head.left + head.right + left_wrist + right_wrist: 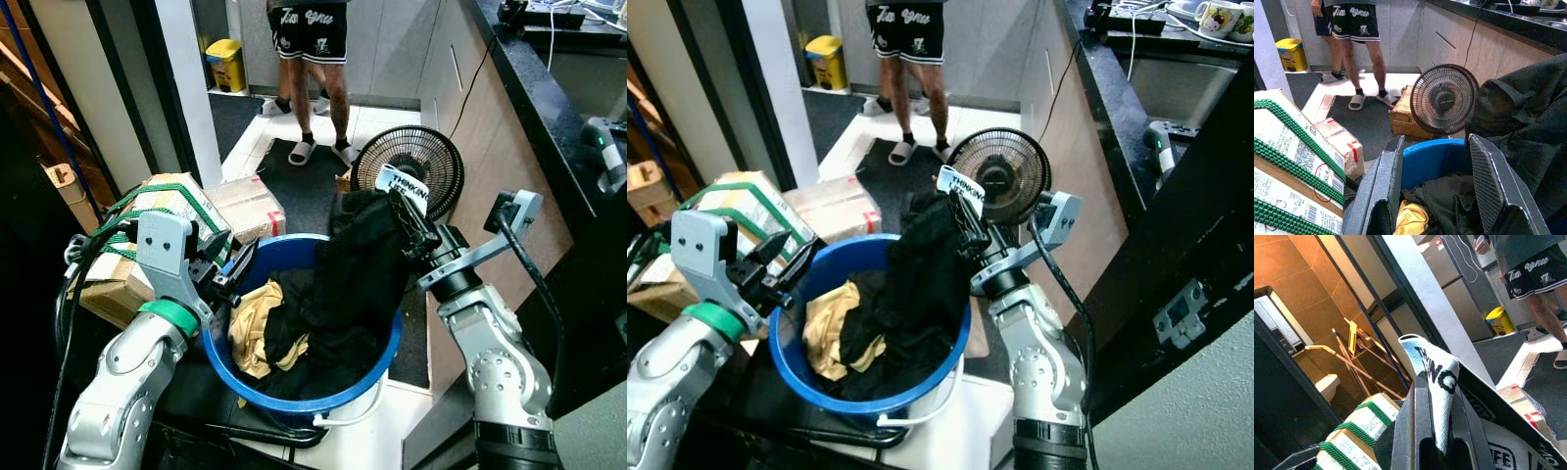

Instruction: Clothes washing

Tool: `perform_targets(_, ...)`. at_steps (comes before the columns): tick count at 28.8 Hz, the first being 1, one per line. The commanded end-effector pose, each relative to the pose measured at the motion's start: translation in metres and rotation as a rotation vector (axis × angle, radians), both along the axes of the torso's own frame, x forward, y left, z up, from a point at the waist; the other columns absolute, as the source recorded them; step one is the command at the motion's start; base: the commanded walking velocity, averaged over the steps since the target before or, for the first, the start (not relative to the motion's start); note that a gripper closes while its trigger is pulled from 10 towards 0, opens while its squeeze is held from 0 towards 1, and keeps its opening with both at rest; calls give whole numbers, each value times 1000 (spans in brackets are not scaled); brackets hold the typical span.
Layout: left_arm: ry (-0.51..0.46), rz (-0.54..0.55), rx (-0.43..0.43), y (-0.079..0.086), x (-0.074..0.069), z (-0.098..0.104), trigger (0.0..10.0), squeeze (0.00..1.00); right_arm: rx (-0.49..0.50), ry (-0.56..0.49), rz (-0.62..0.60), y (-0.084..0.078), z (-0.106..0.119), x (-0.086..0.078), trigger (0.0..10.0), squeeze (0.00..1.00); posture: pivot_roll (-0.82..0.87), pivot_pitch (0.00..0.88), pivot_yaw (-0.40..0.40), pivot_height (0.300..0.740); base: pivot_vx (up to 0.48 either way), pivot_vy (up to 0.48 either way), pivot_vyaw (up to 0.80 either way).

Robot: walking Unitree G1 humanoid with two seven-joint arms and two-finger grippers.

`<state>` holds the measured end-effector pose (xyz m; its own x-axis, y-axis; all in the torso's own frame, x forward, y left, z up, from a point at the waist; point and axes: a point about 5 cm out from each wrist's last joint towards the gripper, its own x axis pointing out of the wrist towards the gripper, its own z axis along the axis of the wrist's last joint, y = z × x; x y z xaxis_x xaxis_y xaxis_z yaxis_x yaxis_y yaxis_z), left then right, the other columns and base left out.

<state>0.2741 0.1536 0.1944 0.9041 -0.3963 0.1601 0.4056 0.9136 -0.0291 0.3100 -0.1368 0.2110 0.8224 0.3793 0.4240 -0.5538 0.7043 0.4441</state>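
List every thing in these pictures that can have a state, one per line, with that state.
Blue basket: upright, holding clothes.
Black garment: lifted partly out of the basket.
Yellow garment: lying in the basket.
Right tool: shut on the black garment.
Left tool: open at the basket's rim.
Fan: standing on the floor.

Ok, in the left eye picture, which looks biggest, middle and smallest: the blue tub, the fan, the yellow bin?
1. Blue tub, biggest.
2. Fan.
3. Yellow bin, smallest, though it stands farthest from the camera, so that may fool us.
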Motion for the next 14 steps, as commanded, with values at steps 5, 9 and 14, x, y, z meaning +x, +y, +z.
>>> perform_targets(5, 5, -5, -9, -1, -4, -1, 10000, 0, -3, 16, -4, 3, -5, -2, 10000, 0, 156, 0, 70, 740, 0, 0, 0)
perform_targets(9, 11, -6, -8, -2, -5, -3, 10000, 0, -6, 22, -6, 4, -7, -2, 10000, 0, 156, 0, 70, 740, 0, 0, 0)
perform_targets(14, 13, -5, -6, -1, -5, -3, 10000, 0, -5, 24, -7, 4, -7, -2, 10000, 0, 156, 0, 70, 740, 0, 0, 0)
